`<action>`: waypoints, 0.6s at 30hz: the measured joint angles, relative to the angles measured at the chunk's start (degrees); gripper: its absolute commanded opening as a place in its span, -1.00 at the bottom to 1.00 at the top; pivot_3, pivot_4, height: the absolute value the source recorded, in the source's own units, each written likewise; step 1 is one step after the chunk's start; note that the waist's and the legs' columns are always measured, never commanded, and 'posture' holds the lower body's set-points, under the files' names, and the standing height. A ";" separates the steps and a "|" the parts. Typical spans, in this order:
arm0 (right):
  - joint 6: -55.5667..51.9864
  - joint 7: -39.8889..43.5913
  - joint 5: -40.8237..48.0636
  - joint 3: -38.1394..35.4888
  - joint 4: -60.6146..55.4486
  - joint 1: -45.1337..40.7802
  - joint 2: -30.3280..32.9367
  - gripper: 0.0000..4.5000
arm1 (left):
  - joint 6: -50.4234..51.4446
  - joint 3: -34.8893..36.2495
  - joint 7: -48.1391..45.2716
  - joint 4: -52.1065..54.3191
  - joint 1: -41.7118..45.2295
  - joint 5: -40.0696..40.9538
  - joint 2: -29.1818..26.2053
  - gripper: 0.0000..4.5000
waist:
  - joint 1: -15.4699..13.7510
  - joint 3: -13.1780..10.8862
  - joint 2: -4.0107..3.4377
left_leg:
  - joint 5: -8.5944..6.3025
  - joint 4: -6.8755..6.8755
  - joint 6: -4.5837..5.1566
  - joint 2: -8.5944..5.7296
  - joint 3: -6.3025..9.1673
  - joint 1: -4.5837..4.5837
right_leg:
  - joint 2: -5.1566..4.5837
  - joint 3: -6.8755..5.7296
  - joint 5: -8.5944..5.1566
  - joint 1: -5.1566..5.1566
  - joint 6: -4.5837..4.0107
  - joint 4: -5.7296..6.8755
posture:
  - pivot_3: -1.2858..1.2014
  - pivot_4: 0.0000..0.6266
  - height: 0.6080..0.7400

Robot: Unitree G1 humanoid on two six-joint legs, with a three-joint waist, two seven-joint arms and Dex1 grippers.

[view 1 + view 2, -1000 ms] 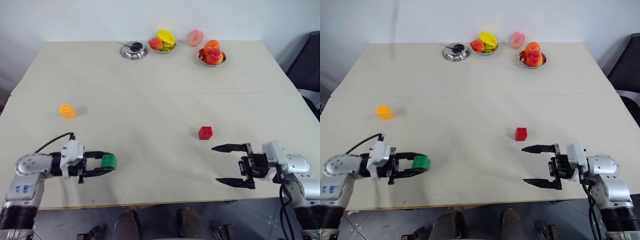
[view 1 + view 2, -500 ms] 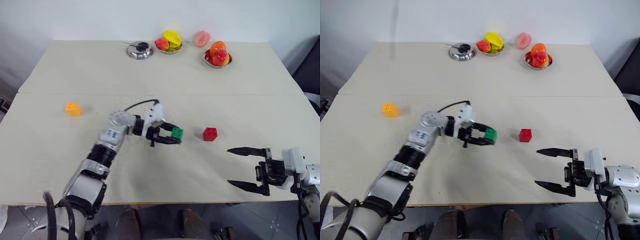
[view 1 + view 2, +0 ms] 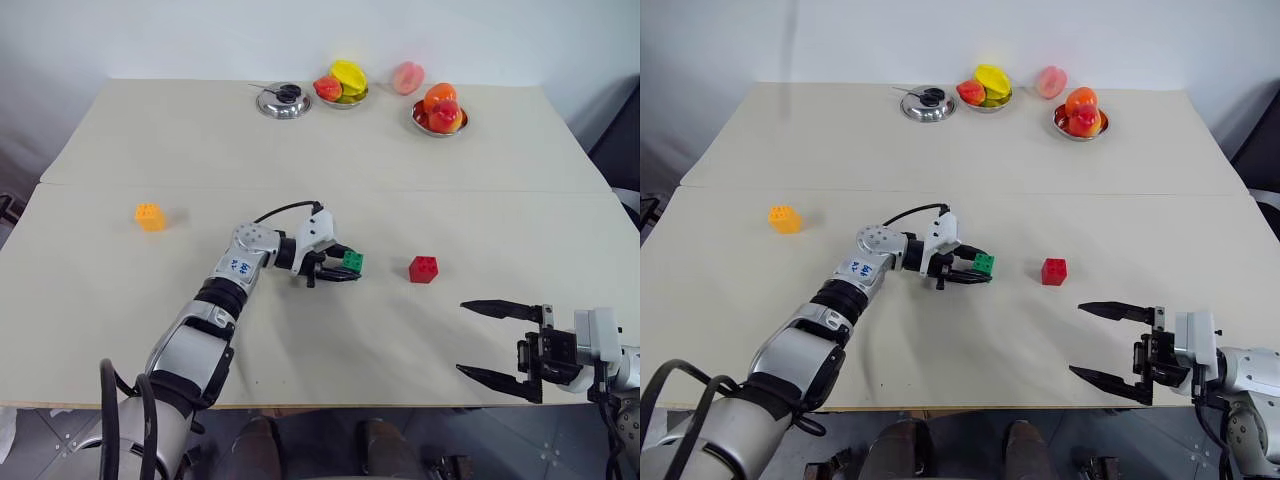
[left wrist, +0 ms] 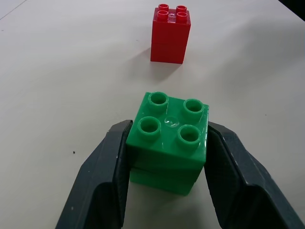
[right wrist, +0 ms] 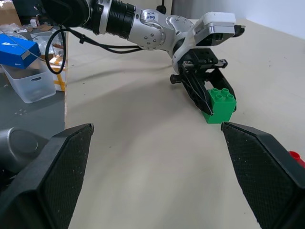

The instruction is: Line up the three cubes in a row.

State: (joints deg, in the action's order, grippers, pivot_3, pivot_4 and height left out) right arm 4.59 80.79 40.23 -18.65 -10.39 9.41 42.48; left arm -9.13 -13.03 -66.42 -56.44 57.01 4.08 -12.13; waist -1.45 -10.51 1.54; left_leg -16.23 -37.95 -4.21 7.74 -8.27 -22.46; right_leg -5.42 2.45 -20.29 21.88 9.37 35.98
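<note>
Left gripper [image 3: 345, 268] pinching the green cube [image 3: 353, 262] between its two black fingers, near the middle of the cream table [image 3: 300, 160], the cube upright with studs on top. Seen from the left wrist: four hollow studs on the green cube [image 4: 169, 140], a finger [image 4: 102, 183] pressed against each side, and the red cube [image 4: 170, 34] straight beyond it, apart, standing upright as a taller two-layer block. Seen from the right wrist instead: the green cube's underside resting on or just above the tabletop (cannot tell which), plus a blue carton [image 5: 16, 46] on a clear plastic box [image 5: 31, 81] off the table's edge; printing on the carton too small to read. Blue lettering on the left forearm, also unreadable. Red cube [image 3: 423, 269] just to the right of the green one, a clear gap between them. Orange-yellow cube [image 3: 150, 216] well apart, toward the table's left edge. Right gripper [image 3: 497, 341] spread wide, hovering near the table's near right edge, holding nothing. Broad bare tabletop between the cubes and the far edge, crossed by a seam between the two table halves. Along the far edge: a steel dish [image 3: 283, 101], two bowls of fruit [image 3: 343, 84] [image 3: 439, 109], and a loose peach [image 3: 406, 77].
</note>
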 measured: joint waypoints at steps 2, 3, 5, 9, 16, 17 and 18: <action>0.02 -0.12 0.00 0.00 -0.12 -0.04 -0.02 1.00 | -0.15 0.50 -0.08 -0.50 0.06 -0.07 0.11 -0.02 | 0.00 0.00 0.00 | 0.00 0.00 0.00 0.00 0.01 0.00 | 0.00 0.00 0.00 -0.01 0.00 0.00 | 0.03 -0.52 1.00; 0.03 -0.16 -0.02 0.00 -0.13 -0.07 -0.08 1.00 | -0.03 0.71 -0.12 -0.54 0.06 -0.10 0.15 0.13 | 0.00 0.00 0.00 | 0.00 0.00 0.00 0.00 0.01 0.00 | 0.00 -0.01 0.00 -0.01 0.00 0.00 | 0.03 -0.52 1.00; 0.05 -0.21 -0.08 0.00 -0.13 -0.27 -0.27 1.00 | 1.43 0.78 -0.10 -0.54 0.05 -0.30 0.07 0.36 | 0.01 0.00 0.00 | 0.00 0.00 0.00 0.00 0.01 0.00 | 0.00 -0.01 0.00 -0.01 0.00 0.01 | 0.03 -0.52 1.00; 0.06 -0.36 -0.50 0.50 0.07 -2.56 -0.96 1.00 | 5.18 2.54 -2.59 3.49 -1.88 1.21 -1.17 0.88 | 0.33 0.00 0.00 | 0.00 0.04 0.00 0.00 0.00 0.00 | 0.01 -0.02 0.00 0.02 0.00 0.01 | 0.03 -0.52 1.00; -0.25 -0.49 -0.96 2.89 2.46 -7.27 -2.45 1.00 | 8.42 10.82 -9.67 21.96 -12.16 9.77 -12.75 0.97 | 0.79 -0.02 -0.03 | 0.01 0.06 -0.01 0.02 -0.02 0.05 | 0.01 0.00 -0.01 0.05 -0.02 0.11 | 0.03 -0.52 1.00; -0.52 -0.58 -0.97 3.27 2.92 -8.35 -2.70 1.00 | 8.53 12.44 -9.48 24.23 -14.37 10.66 -14.51 0.97 | 0.89 -0.02 -0.03 | 0.01 0.06 -0.01 0.02 -0.02 0.05 | 0.00 0.00 -0.01 0.05 -0.02 0.12 | 0.03 -0.52 1.00; -0.86 -0.75 -0.95 3.57 3.34 -9.24 -2.88 1.00 | 8.57 14.03 -8.88 26.07 -16.46 11.45 -16.07 0.97 | 0.90 -0.02 -0.04 | 0.01 0.05 0.00 0.02 -0.02 0.05 | 0.00 0.00 -0.01 0.04 -0.02 0.14 | 0.03 -0.52 1.00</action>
State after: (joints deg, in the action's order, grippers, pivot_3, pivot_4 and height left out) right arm 3.73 80.04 39.28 -15.08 -7.04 0.17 39.60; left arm -0.56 1.00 -75.30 -30.36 40.55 15.53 -28.20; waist -0.55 -10.52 1.51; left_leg -16.22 -37.90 -4.21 7.76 -8.29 -22.41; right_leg -5.42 2.44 -20.30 21.92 9.35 36.12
